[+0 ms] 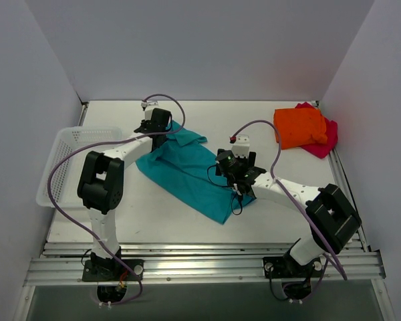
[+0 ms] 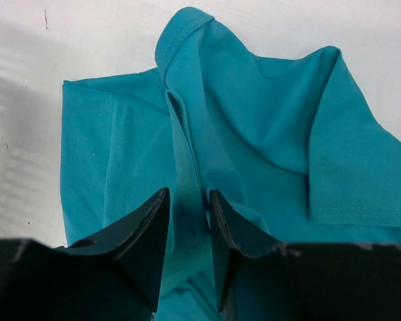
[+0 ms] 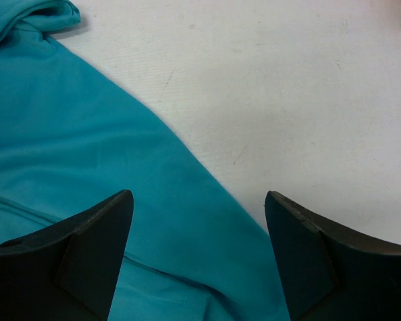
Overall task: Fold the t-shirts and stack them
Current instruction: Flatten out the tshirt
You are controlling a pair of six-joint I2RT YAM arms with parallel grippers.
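My left fingers [image 2: 144, 234] straddle a raised fold of the teal t-shirt [image 1: 187, 170], barely parted; pinching or not, I cannot tell. My right fingers [image 3: 93, 247] hang wide open over its right edge. The shirt runs diagonally, collar far-left, on the white worktop [image 1: 160, 224]. The orange t-shirt [image 1: 299, 127] lies atop the pink t-shirt [image 1: 326, 142] in the far-right corner, pale walls around.

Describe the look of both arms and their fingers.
Both the left arm and right arm have white links, chunky black joint housings and a looping purple cable. The left gripper and right gripper each carry two matte black wedge-shaped fingers with scuffed edges.
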